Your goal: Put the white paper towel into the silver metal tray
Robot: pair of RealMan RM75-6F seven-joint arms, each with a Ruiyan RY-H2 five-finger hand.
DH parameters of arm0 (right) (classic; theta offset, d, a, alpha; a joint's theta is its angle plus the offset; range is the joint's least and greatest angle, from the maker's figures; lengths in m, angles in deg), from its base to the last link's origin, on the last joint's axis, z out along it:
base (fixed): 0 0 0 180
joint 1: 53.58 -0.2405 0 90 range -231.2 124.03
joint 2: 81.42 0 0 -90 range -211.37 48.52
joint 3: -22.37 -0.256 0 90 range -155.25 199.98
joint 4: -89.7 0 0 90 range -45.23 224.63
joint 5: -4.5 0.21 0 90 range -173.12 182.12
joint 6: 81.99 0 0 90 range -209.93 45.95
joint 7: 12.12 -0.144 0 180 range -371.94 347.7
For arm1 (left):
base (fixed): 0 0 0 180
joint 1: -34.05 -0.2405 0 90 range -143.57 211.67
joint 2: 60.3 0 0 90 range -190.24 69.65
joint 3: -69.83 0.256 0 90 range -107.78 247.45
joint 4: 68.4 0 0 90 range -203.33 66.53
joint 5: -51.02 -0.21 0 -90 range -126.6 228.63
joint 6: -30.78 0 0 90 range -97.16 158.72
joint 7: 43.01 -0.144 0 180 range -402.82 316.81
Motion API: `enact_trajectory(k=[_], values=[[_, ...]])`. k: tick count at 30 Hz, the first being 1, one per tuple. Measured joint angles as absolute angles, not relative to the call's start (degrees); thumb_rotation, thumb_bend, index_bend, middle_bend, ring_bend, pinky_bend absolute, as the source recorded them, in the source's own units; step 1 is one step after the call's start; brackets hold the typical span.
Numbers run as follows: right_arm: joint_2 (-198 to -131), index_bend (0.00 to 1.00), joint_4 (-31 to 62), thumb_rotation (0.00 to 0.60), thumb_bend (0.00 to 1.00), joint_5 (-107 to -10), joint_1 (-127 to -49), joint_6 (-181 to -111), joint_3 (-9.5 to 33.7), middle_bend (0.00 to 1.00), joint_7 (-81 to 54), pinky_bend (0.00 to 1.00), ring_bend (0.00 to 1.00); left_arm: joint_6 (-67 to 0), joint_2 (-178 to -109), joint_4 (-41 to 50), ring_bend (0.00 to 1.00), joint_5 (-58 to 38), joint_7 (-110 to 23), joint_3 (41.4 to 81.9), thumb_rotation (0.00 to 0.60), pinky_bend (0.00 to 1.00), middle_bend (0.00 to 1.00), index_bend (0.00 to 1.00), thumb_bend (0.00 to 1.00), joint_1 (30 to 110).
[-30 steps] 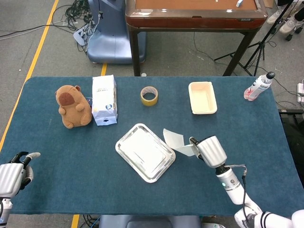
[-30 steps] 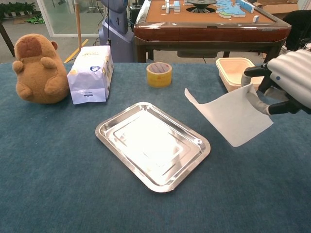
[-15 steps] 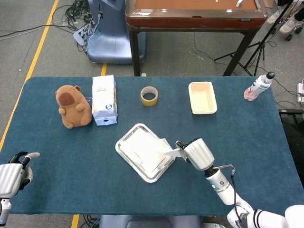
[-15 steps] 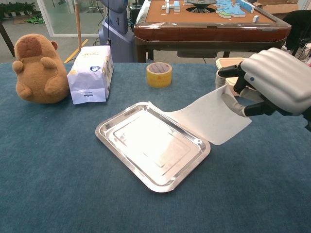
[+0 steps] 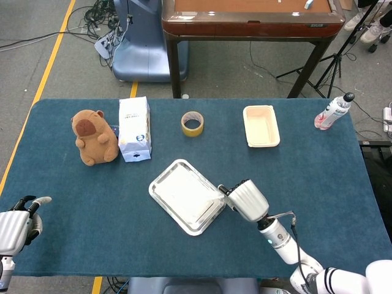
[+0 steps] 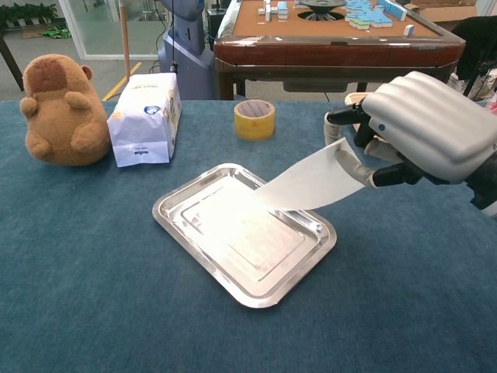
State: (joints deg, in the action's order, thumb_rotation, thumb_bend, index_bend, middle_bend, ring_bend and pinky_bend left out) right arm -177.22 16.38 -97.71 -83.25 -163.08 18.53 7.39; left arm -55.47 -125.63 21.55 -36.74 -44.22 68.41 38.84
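Observation:
The silver metal tray (image 5: 162,184) (image 6: 177,215) lies tilted in the middle of the blue table. My right hand (image 5: 247,199) (image 6: 425,127) hovers at the tray's right side and pinches one edge of the white paper towel (image 6: 307,179). The sheet slopes down from the fingers, and its far end rests inside the tray (image 5: 190,195). My left hand (image 5: 15,228) shows only in the head view, at the table's near left corner, holding nothing, fingers partly curled.
A brown plush toy (image 5: 94,136) (image 6: 60,109) and a white tissue pack (image 5: 134,128) (image 6: 145,119) stand at the back left. A tape roll (image 5: 192,123) (image 6: 254,119), a cream container (image 5: 261,125) and a bottle (image 5: 333,111) sit along the back.
My right hand has carried the paper towel leftward from right of the tray to over it, and the sheet's free end now lies in the tray. The left hand has not moved.

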Motion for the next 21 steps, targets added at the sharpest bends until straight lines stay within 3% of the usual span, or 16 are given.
enact_trajectory(k=[21], values=[[-183.4, 0.60, 15.2, 0.600, 0.52, -92.8, -80.9, -161.9, 17.6, 1.00, 19.5, 1.00, 1.00, -55.3, -125.5, 21.5, 0.23, -36.6, -43.9, 68.4, 0.600, 0.43, 0.28, 0.31, 0.00, 38.9]])
